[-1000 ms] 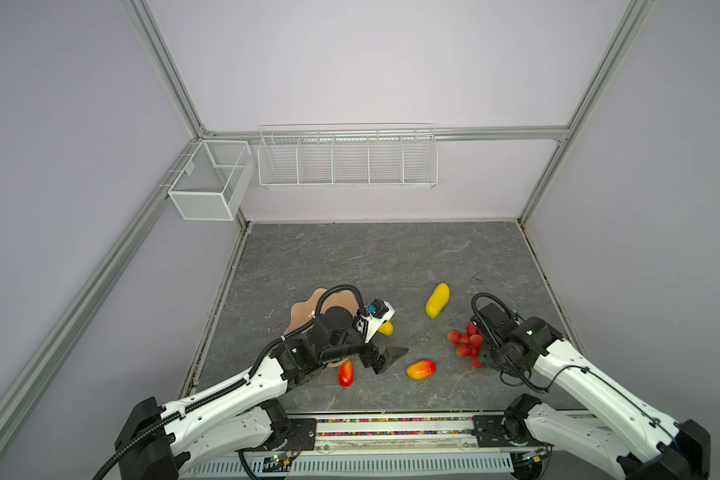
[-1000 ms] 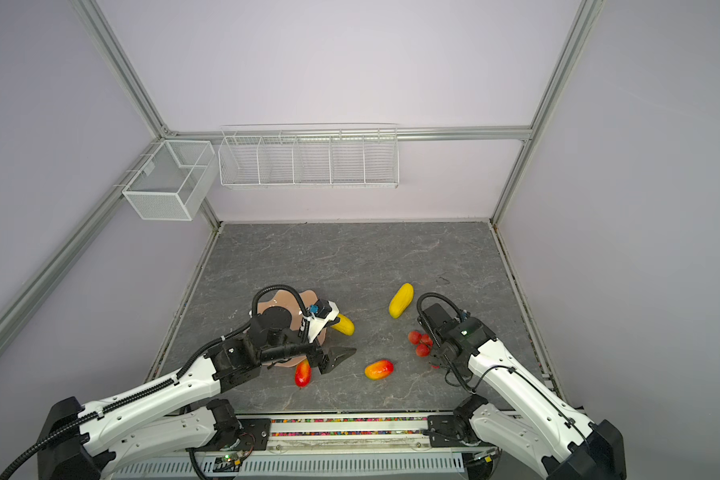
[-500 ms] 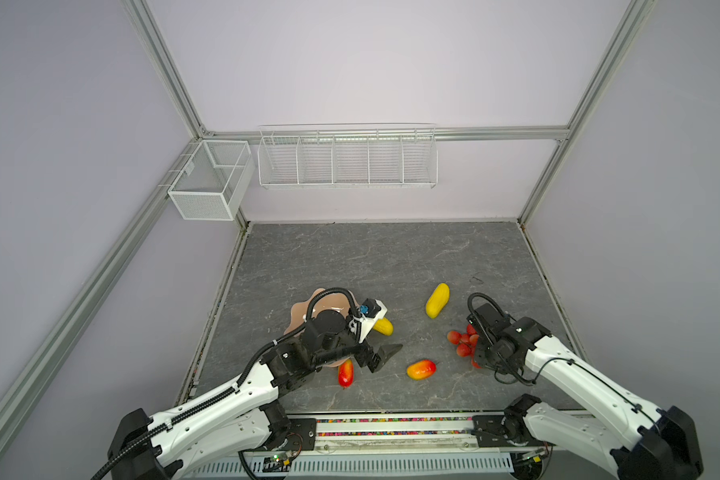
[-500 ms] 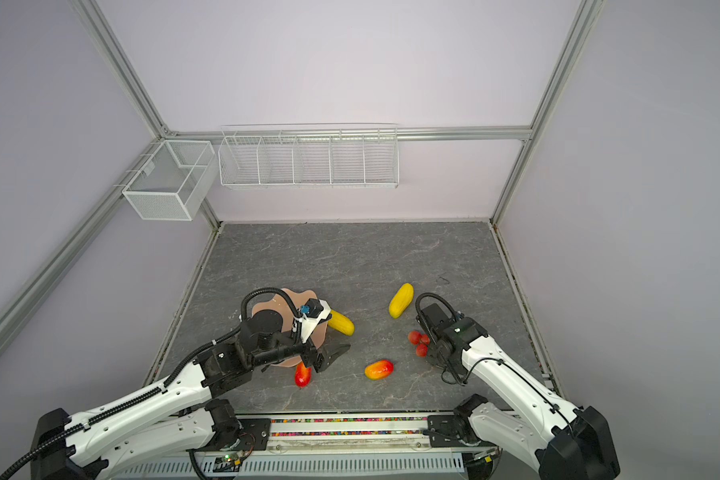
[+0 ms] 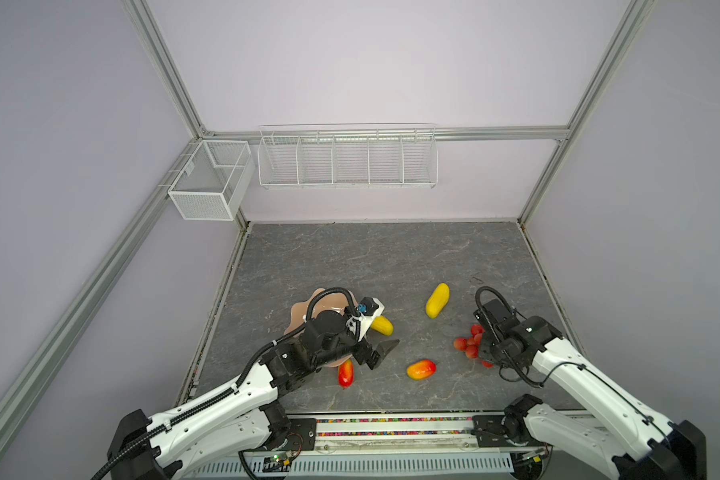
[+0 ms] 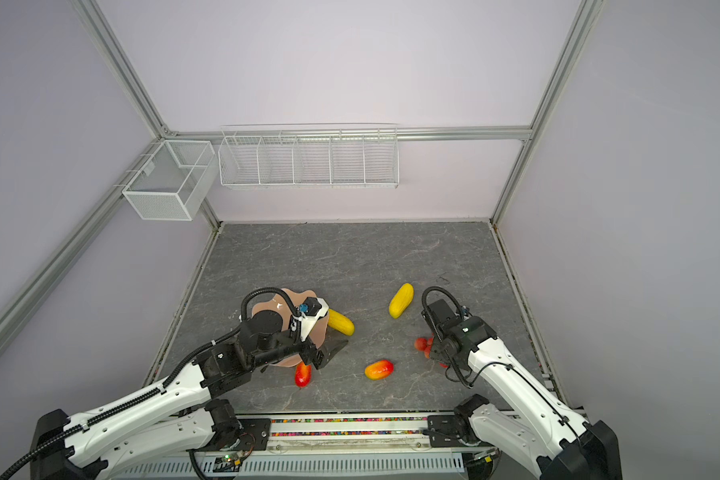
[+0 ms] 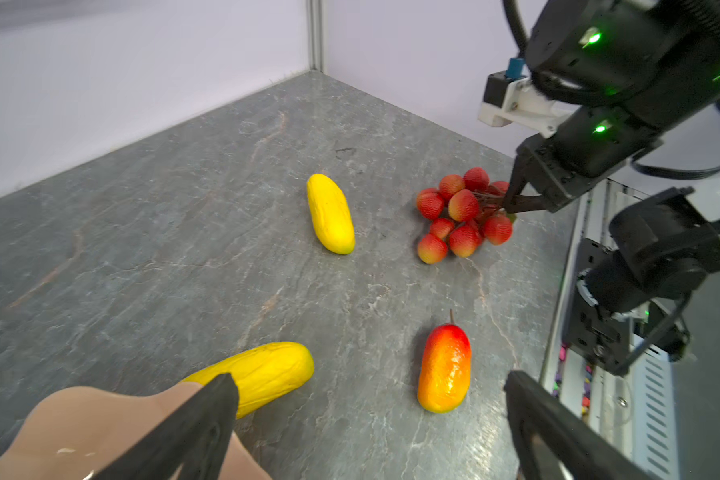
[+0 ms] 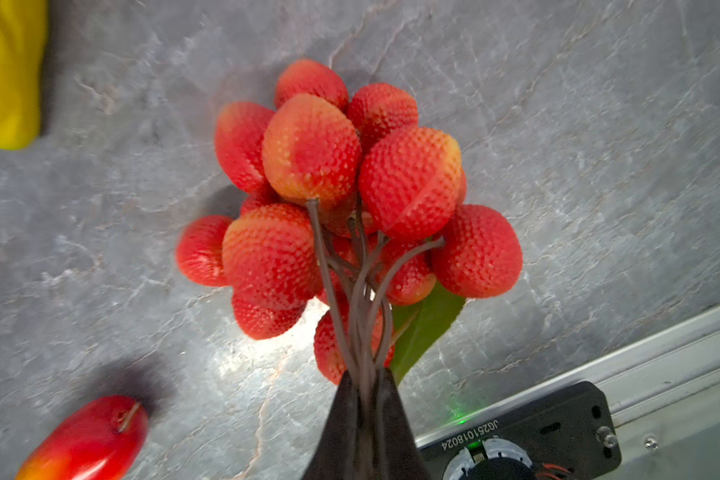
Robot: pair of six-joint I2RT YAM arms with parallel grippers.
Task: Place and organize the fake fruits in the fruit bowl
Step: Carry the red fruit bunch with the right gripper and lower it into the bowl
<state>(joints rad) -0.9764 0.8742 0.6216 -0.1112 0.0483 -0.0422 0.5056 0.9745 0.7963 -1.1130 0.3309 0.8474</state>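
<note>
Right end effector: clenched on the brown stems of the lychee bunch; I see the tips pinched together with the stalks between them

Bunch axis: it runs from the pinched stems straight outward, away from my tips; the berries fan out at the far end and appear to rest on the table; a green leaf pokes out beside the stems

Bowl direction: the fruit bowl lies well apart from the bunch, across the table toward the left in both top views

In between: a mango near the front; a yellow fruit just beside the bowl's rim

Left end effector: released, jaws wide, grasping nothing; it hangs just beside the bowl, and its arm covers the bowl's near part

Nearer arm: right for the bunch, left for the bowl; I judge the carry must go leftward, high enough for the dangling berries to clear the mango; the left arm may crowd the drop
</note>
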